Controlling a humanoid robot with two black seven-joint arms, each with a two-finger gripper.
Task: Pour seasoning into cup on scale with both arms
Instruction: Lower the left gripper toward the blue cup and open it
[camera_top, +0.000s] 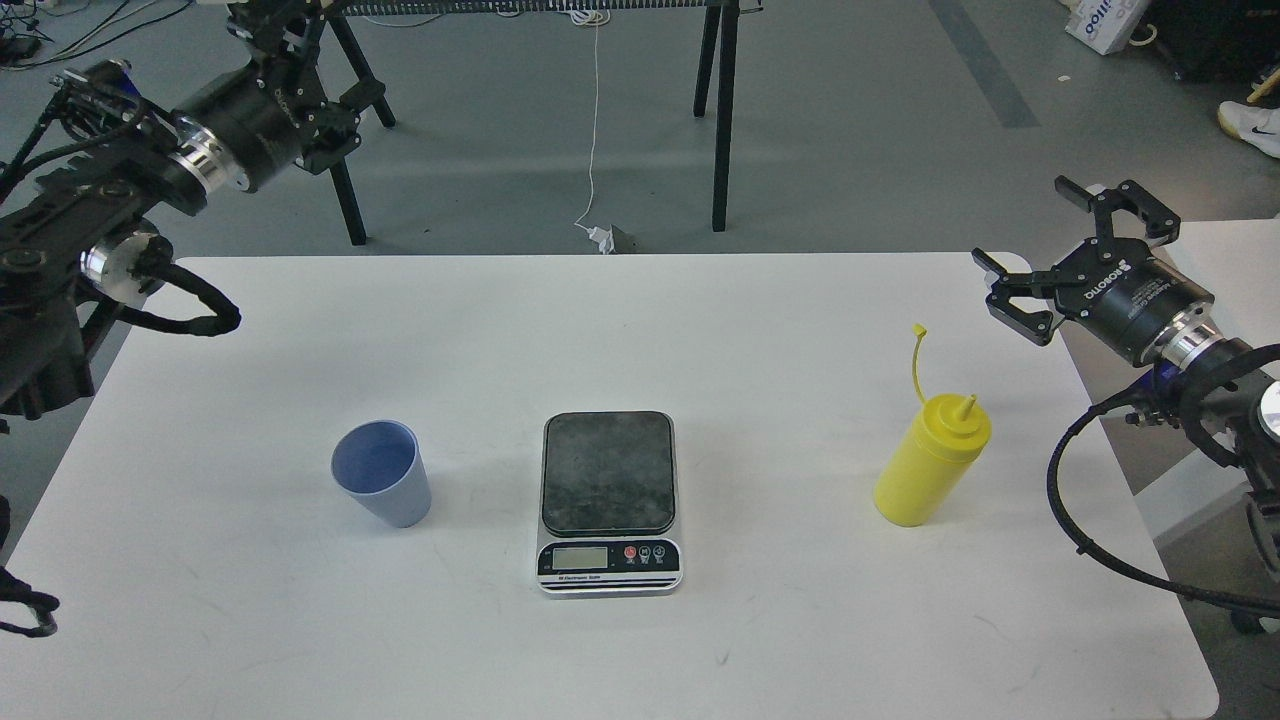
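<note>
While the digital kitchen scale sits mid-table, blue ribbed cup left of it, yellow squeeze bottle right, right gripper spread wide, empty, left gripper state unclear.

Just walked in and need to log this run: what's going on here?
Nothing is being handled yet. The cup stands on the table left of the scale, whose platform is bare. The yellow bottle stands to the right, cap off its nozzle. The right hand hovers open beyond the bottle, holding nothing. The left hand is raised at the far left, away from the cup; its fingers can't be made out.
</note>
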